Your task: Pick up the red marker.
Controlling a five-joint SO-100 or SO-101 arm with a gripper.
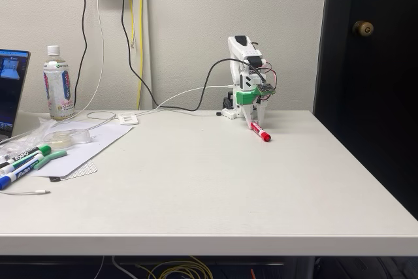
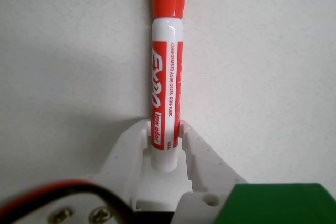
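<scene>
Red marker lies on the white tabletop right of centre in the fixed view, its capped end pointing toward the lower right, and in the wrist view it runs up the middle of the frame. The gripper is clamped on the marker's rear end, both fingers touching the end of the red label. Risk, as judged: the hold sits far from the marker's middle, so on lifting the capped end may droop, pivot or slip free.
</scene>
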